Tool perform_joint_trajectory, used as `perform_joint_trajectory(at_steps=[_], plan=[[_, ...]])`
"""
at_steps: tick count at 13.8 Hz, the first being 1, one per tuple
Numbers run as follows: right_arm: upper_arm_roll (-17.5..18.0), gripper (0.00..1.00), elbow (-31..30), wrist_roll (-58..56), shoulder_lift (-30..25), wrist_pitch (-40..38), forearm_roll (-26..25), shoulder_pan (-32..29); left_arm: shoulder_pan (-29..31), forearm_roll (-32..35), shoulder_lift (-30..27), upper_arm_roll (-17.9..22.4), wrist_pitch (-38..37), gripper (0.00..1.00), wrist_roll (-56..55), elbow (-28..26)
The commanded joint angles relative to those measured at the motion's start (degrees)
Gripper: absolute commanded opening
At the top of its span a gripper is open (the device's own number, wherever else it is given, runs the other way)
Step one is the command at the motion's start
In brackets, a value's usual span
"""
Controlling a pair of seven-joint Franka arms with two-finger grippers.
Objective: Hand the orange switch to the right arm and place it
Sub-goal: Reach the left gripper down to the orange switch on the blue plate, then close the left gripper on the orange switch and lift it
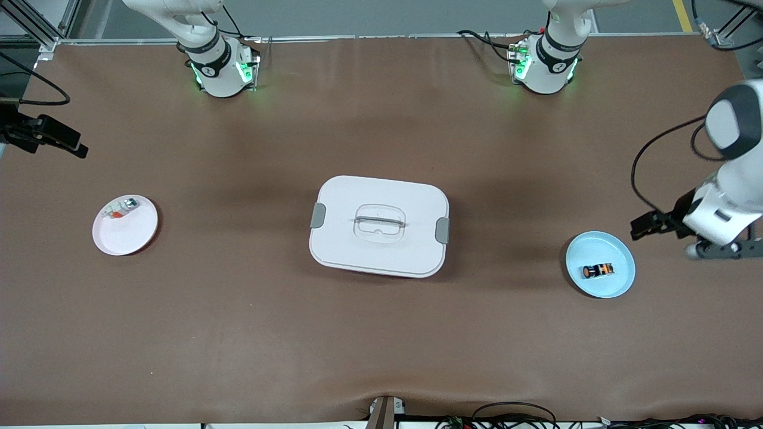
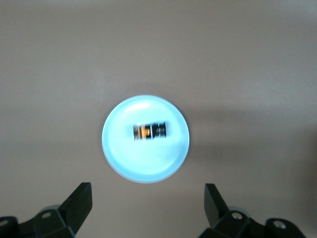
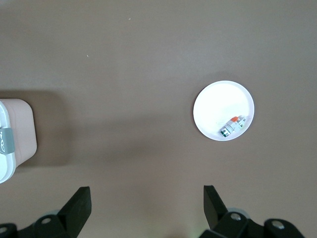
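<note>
Brown worktop, both end effectors spread wide and empty.
Orange switch lies on the light-blue plate under the raised left end effector; right end effector waits above bare worktop, well apart.
</note>
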Motion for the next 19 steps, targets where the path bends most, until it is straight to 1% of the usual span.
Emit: perform_joint_trajectory(at_steps=[1, 5, 10, 13, 19], plan=[[0.8, 1.0, -1.4, 1.2, -1.5, -0.1, -0.3, -0.4, 0.5, 1.0, 5.8, -0.2, 5.8, 1.0, 1.4, 0.9], [0.6, 1.0, -1.5, 1.4, -1.4, 0.5, -0.3, -0.2, 0.2, 1.0, 12.5, -0.2, 11.2, 1.0, 1.4, 1.0], [0.8, 1.0, -2.0, 1.4, -1.4, 0.6, -0.3, 0.0, 1.2, 1.1, 17.8, -0.1, 15.6, 1.0, 1.4, 1.2], [0.8, 1.0, -2.1, 1.4, -1.3, 0.6, -0.3, -0.1, 1.2, 1.1, 19.9, -0.1, 17.4, 1.0, 1.4, 1.2], [0.8, 1.0, -2.0, 1.4, -1.2, 1.1, -0.3, 0.4, 1.5, 1.1, 21.8, -0.1, 17.5, 1.0, 1.4, 1.0]])
